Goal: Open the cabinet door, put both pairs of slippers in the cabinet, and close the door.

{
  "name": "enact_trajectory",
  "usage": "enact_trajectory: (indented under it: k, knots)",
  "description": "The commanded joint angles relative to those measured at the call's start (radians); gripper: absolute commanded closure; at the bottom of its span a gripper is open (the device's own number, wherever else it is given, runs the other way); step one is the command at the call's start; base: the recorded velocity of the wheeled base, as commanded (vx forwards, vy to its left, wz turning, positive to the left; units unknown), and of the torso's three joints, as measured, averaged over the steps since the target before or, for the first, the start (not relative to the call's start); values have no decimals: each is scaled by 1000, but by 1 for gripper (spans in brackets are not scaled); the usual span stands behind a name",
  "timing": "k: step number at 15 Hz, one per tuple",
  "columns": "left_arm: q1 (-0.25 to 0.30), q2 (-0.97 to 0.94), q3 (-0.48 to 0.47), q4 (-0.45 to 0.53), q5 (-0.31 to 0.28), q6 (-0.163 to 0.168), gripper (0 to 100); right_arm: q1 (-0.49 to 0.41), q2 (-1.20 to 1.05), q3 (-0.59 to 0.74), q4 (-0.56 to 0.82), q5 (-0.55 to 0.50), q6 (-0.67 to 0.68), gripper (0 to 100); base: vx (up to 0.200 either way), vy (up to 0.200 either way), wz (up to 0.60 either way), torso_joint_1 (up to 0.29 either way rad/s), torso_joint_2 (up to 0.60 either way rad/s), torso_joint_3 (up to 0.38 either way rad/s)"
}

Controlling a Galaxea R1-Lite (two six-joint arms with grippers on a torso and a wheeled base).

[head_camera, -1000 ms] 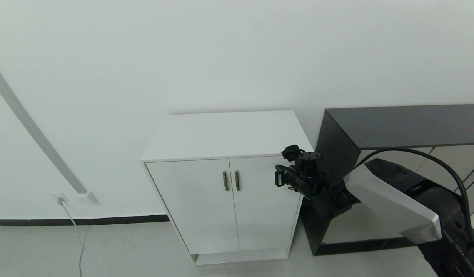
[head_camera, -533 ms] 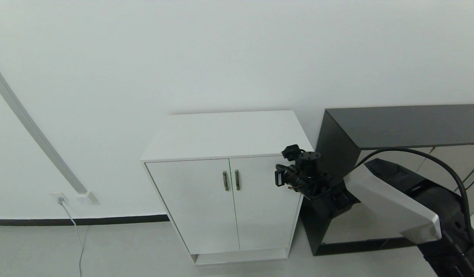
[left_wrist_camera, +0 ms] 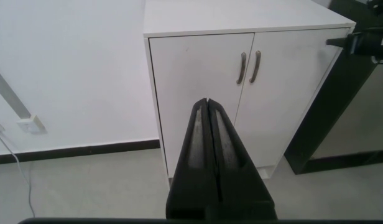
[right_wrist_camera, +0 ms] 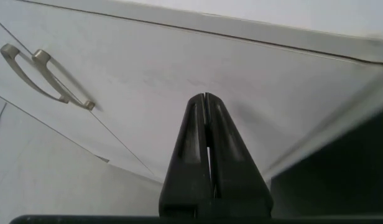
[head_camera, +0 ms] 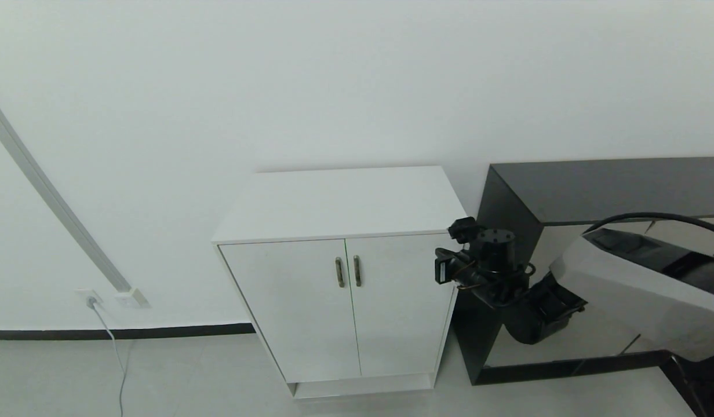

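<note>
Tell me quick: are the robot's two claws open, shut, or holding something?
Left gripper: closed, holding nothing.
Right gripper: closed, holding nothing.

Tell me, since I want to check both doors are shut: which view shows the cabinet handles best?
The left wrist view: both handles face the camera, side by side at the seam of the shut doors. The head view shows them too, from above. The right wrist view catches them obliquely, from close by.
</note>
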Motion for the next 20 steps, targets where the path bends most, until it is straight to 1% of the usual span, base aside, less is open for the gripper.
enact_trajectory:
  k: [1, 6, 7, 10, 11, 13, 16, 17, 19, 20]
  knots:
    - [0, 0, 0, 0, 0, -1, 100, -42, -141, 164, -65, -1, 0, 100, 0, 0, 0, 0, 0, 0]
    - [0, 0, 0, 0, 0, 1, 100, -159, -352, 491, -193, -12, -6, 100, 0, 0, 0, 0, 0, 0]
    - [0, 0, 0, 0, 0, 1, 100, -180, -398, 551, -206, -29, -7, 100, 0, 0, 0, 0, 0, 0]
    - [0, 0, 0, 0, 0, 1, 100, -246, -559, 709, -209, -33, -9, 100, 0, 0, 0, 0, 0, 0]
    - [0, 0, 0, 0, 0, 1, 100, -261, -590, 735, -209, -35, -9, 100, 0, 0, 0, 0, 0, 0]
    - [0, 0, 0, 0, 0, 1, 100, -344, -694, 836, -205, -35, -18, 100, 0, 0, 0, 0, 0, 0]
    - [0, 0, 0, 0, 0, 1, 100, -485, -791, 947, -205, -35, -26, 100, 0, 0, 0, 0, 0, 0]
    - [0, 0, 0, 0, 0, 1, 100, -554, -828, 1003, -206, -33, -26, 100, 0, 0, 0, 0, 0, 0]
    - [0, 0, 0, 0, 0, 1, 100, -643, -897, 1083, -206, -13, -26, 100, 0, 0, 0, 0, 0, 0]
    - [0, 0, 0, 0, 0, 1, 100, -688, -944, 1125, -205, 16, -26, 100, 0, 0, 0, 0, 0, 0]
